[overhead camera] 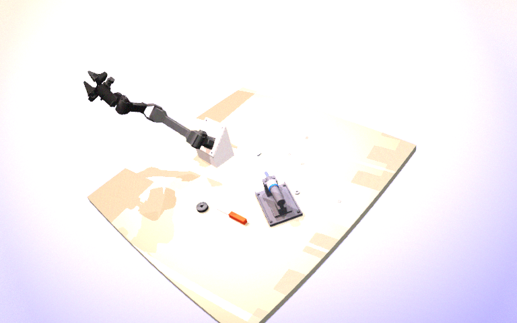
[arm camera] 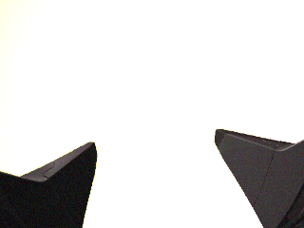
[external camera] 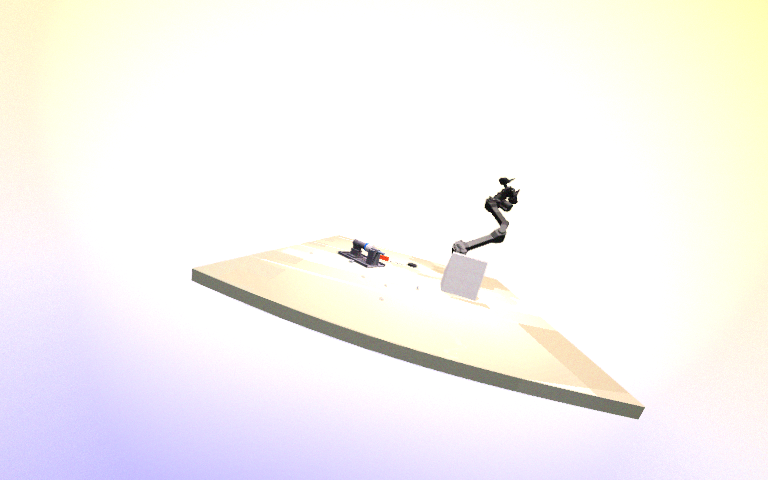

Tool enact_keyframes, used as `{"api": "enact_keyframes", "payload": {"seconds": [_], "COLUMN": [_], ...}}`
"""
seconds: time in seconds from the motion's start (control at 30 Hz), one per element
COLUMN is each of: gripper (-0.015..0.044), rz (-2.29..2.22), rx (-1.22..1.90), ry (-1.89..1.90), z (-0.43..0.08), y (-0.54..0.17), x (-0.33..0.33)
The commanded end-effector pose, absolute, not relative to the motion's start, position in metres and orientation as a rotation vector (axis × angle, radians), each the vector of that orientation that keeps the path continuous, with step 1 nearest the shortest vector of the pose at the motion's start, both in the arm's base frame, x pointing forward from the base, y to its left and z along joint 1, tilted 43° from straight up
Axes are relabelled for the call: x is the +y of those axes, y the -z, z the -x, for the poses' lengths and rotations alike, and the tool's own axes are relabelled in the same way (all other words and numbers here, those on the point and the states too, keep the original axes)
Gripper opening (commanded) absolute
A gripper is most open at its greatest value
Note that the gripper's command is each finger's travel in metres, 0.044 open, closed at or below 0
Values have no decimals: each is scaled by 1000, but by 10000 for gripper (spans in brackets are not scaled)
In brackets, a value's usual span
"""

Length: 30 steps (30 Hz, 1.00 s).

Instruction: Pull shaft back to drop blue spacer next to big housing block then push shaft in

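Observation:
My gripper [overhead camera: 86, 77] [external camera: 516, 185] [arm camera: 157, 142] is open and empty, high up and far from the fixture. The fixture stands on a dark base plate [overhead camera: 264, 211]. Its dark round housing [overhead camera: 277, 196] [external camera: 357, 244] is at one end and a dark upright support [external camera: 373, 257] at the other. The blue spacer [overhead camera: 272, 186] [external camera: 366, 246] is a ring beside the housing, with paler spacer material between it and the support. A pale blue shaft end [overhead camera: 266, 174] sticks out past the support. How the spacers divide is too small to tell.
An orange-handled screwdriver [overhead camera: 237, 217] [external camera: 384, 258] and a black ring [overhead camera: 202, 206] [external camera: 412, 264] lie beside the fixture. Small rings [overhead camera: 297, 192] [overhead camera: 339, 200] lie on its other side. The arm stands at a pale wedge-shaped mount [overhead camera: 225, 152] [external camera: 464, 276].

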State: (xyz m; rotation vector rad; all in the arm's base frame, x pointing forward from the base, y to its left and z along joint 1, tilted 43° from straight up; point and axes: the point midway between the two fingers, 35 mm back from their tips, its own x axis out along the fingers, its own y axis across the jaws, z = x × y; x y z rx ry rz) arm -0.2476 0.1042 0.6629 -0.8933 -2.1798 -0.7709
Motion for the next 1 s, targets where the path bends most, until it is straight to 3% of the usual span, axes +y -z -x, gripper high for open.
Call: {"api": "enact_keyframes", "payload": {"seconds": [0.0, 0.5, 0.97], "gripper": [426, 440, 440], "rz": [888, 497, 207], "rx": [-2174, -1685, -1182], "ry": [768, 558, 475], "z": [245, 26, -189], "y": [-664, -716, -660], "x": [103, 3, -50]}}
